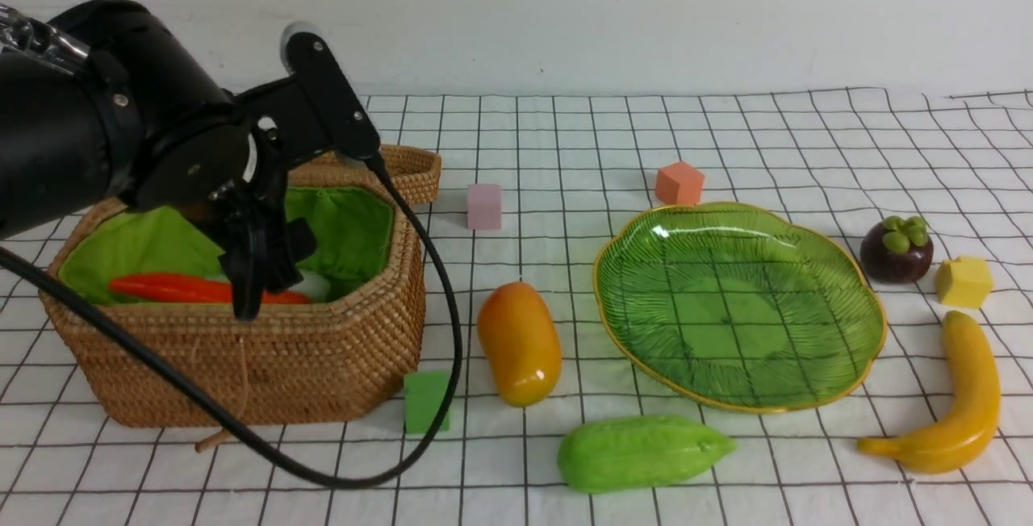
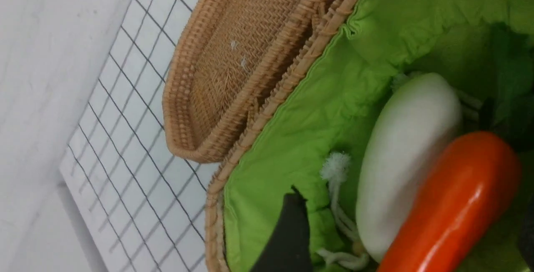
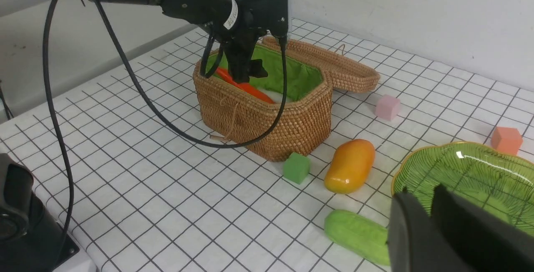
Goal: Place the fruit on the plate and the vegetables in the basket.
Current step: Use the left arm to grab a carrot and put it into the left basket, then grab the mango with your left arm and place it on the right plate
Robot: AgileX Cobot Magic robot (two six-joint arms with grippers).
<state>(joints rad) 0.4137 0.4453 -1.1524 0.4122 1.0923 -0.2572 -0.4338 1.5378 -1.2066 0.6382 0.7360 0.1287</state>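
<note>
The woven basket (image 1: 323, 356) with green lining holds the orange-red carrot (image 1: 161, 288) (image 2: 450, 205) and the white vegetable (image 2: 404, 155). My left gripper (image 1: 250, 292) (image 2: 411, 213) hangs above it, open, its fingers (image 2: 292, 230) standing apart from the carrot on either side. On the cloth lie the mango (image 1: 519, 343), the light-green gourd (image 1: 641, 452), the mangosteen (image 1: 896, 250) and the banana (image 1: 960, 397). The green plate (image 1: 738, 304) holds nothing. My right gripper (image 3: 427, 197) shows only in its wrist view, nearly shut on nothing.
The basket's flat lid (image 1: 403, 171) leans behind it. Pink (image 1: 484, 206), orange (image 1: 679, 183), yellow (image 1: 963, 281) and green (image 1: 425, 401) cubes lie scattered. The left arm's black cable (image 1: 363, 477) loops down in front of the basket. A white wall closes the back.
</note>
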